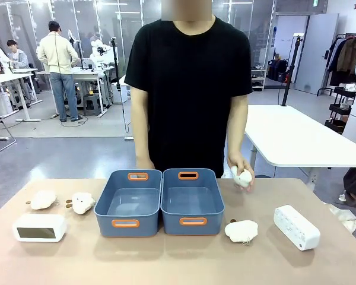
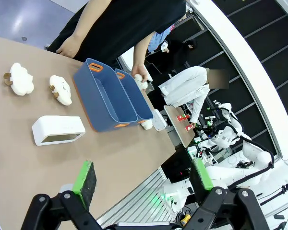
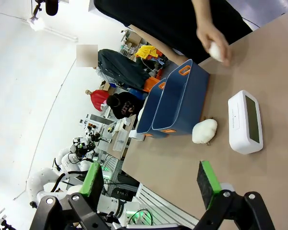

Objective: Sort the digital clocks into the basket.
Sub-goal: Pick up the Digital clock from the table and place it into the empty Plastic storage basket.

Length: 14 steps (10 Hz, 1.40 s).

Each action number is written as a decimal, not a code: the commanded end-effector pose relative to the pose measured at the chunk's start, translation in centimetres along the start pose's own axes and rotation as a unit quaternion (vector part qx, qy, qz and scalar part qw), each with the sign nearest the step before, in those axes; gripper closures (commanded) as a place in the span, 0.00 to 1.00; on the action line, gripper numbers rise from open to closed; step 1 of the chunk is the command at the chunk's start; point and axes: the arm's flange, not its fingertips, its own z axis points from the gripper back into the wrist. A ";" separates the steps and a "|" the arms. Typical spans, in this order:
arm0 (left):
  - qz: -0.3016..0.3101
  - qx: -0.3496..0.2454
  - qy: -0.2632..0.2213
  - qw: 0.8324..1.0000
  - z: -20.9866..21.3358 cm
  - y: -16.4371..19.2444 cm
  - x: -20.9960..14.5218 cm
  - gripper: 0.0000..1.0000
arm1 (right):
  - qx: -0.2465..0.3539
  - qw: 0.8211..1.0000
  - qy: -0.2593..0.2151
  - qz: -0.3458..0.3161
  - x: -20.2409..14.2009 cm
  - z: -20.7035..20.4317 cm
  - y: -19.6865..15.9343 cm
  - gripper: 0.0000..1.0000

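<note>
Digital clocks (image 1: 40,227) on tan tabletop (image 1: 178,261), white worktables (image 1: 296,139), grey floor (image 1: 59,157) beyond

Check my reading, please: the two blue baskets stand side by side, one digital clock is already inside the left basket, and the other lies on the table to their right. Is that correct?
One point is wrong. In the front view the left basket is empty; that digital clock lies on the table to its left. The rest holds, including the other clock.

A robotics lab: white worktables (image 1: 296,139), other people at benches (image 1: 58,65), a clothes rack (image 1: 347,56).
</note>
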 end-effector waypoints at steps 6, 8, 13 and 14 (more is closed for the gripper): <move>-0.030 0.003 0.012 0.999 0.6 0.0 -0.2 0.00 | 0.005 1.000 -0.004 0.005 0.1 0.0 -0.1 0.00; -0.035 0.001 0.015 0.999 0.6 0.3 -0.2 0.00 | 0.005 1.000 -0.004 0.005 0.1 0.0 -0.1 0.00; -0.228 0.184 0.139 0.946 -1.2 -2.8 3.3 0.00 | 0.005 1.000 -0.004 0.005 0.1 0.0 -0.1 0.00; -0.317 0.208 0.226 0.897 -3.8 -4.2 4.5 0.00 | 0.005 1.000 -0.004 0.005 0.1 0.0 -0.1 0.00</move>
